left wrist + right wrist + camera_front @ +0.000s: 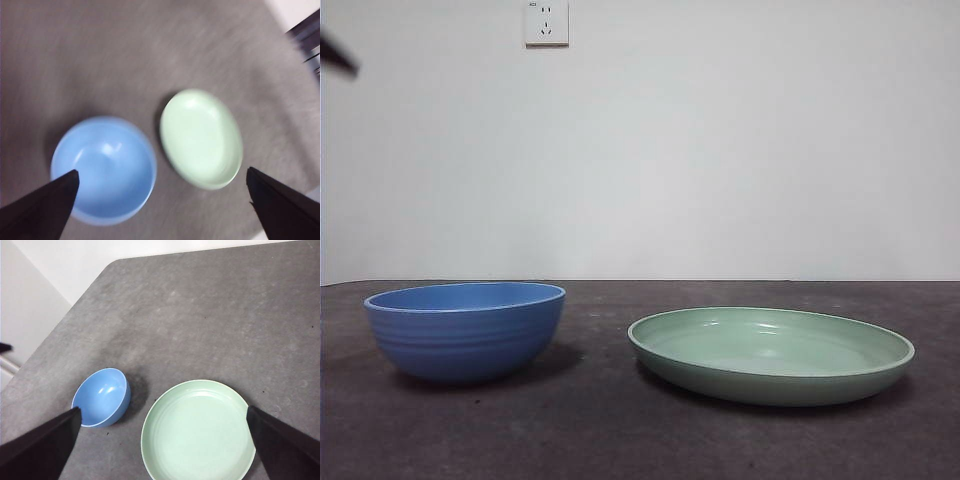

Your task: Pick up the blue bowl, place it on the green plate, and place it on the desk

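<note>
Blue bowl (466, 330) beside green plate (770, 353); both grippers high, fingers spread, empty.

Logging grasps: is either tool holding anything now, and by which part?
Nothing is held. Both tools are open and empty; the blue bowl sits untouched on the desk.

Left wrist view smeared by motion blur; other views sharp, evenly lit.

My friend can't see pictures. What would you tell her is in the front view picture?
A blue bowl and a wider, shallow green plate sit apart on a dark desk, bowl on the left, plate on the right, both empty. Behind them is a plain white wall with a power socket up high. A black tip of an arm pokes in at the top left corner.
</note>
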